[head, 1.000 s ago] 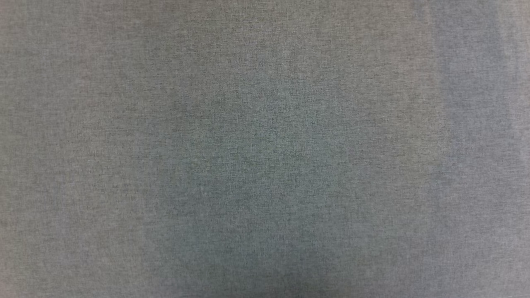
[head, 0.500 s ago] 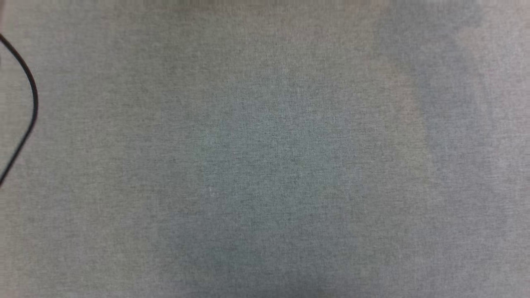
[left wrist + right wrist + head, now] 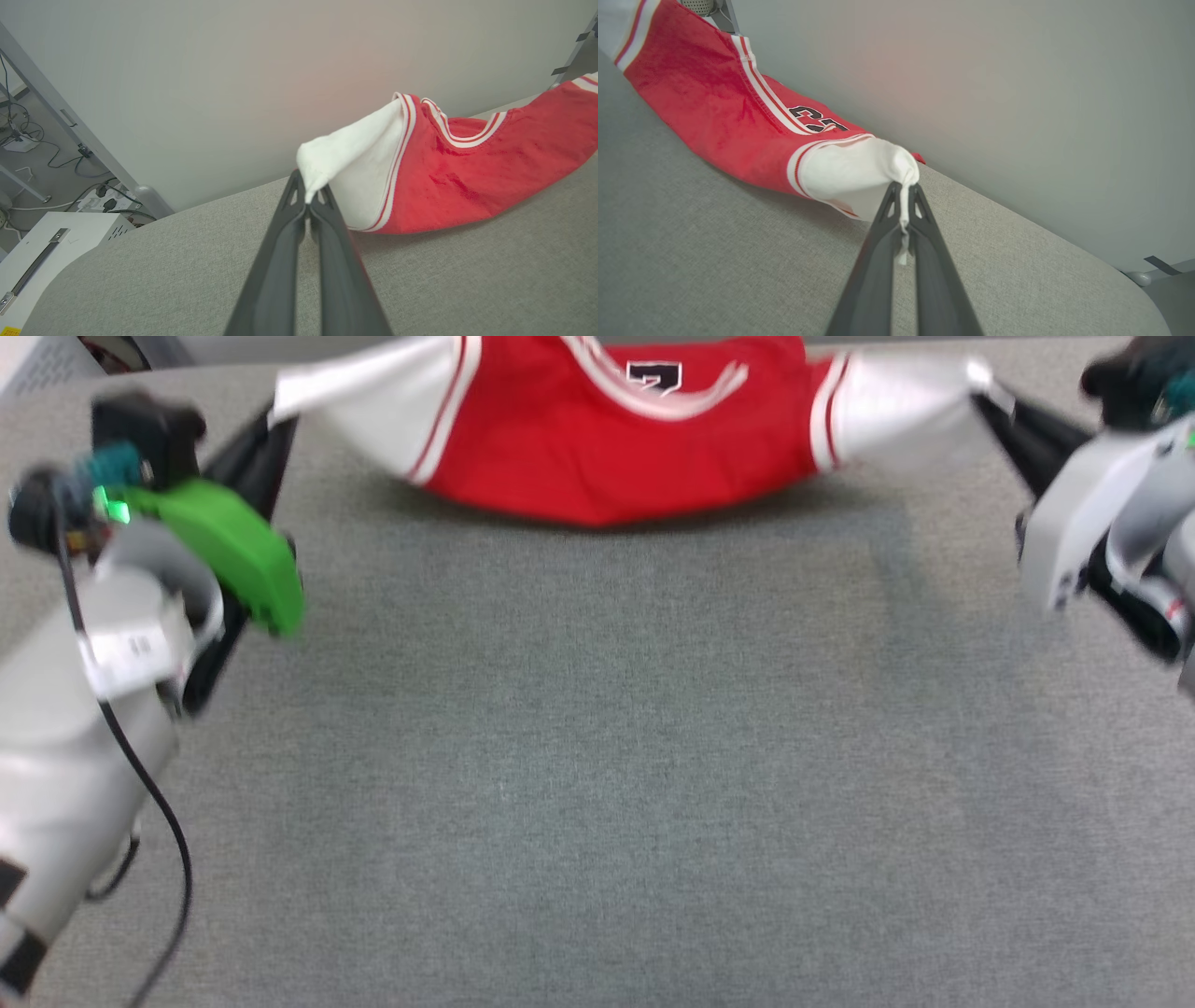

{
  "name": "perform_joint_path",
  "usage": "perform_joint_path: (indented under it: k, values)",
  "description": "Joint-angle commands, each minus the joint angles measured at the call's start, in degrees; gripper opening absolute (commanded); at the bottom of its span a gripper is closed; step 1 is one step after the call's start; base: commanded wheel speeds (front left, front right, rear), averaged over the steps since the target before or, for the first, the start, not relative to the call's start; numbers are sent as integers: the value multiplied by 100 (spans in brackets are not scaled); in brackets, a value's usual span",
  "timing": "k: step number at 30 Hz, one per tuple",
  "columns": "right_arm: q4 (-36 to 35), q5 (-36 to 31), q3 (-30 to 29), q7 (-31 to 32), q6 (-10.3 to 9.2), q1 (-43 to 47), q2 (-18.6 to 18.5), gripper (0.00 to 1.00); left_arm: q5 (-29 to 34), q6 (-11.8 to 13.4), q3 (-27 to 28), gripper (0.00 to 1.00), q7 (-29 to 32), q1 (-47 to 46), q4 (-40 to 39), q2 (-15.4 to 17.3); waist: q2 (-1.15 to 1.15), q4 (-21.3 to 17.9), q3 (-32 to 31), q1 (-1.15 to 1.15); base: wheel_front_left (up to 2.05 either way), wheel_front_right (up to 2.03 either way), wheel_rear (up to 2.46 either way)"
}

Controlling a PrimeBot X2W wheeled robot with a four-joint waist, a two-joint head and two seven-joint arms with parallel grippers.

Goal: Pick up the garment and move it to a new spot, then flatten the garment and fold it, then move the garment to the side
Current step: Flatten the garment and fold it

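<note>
Fingers (image 3: 280, 261) of your left gripper (image 3: 308, 195) are clamped tight on the tip of one white sleeve (image 3: 355, 172). Your right gripper (image 3: 904, 198) is pinched the same way on the other sleeve (image 3: 850, 175). Grey table (image 3: 597, 756) underneath. You've got the garment (image 3: 616, 457) stretched between both grippers at the table's far edge, red middle sagging onto the table, sleeve tips lifted. Chest lettering (image 3: 815, 119) partly visible.

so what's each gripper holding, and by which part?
The garment, strung between them: left gripper pinches the cuff of one white sleeve, right gripper the cuff of the other.
</note>
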Motion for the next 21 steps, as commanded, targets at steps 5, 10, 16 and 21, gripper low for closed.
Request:
perform_joint_path:
  k: [5,10,16,21]
  values:
    - [-358,206,97,-106,-4,1099,-272,0,-179,383,80,0,-32,1419,-678,332,29,-9,-650,0,0,0,0]
    - [-579,322,-25,-130,-4,2078,-525,0,-356,693,7,0,-33,2389,-1155,555,29,-22,-881,0,0,0,0]
    - [-712,283,-248,-69,-4,3158,-666,0,-701,1187,-12,0,-5,3420,-1663,905,29,-88,-1207,0,0,0,0]
    - [-929,215,-467,60,-4,3783,-752,0,-965,1537,-36,0,25,4114,-2115,1128,29,-112,-1387,0,0,0,0]
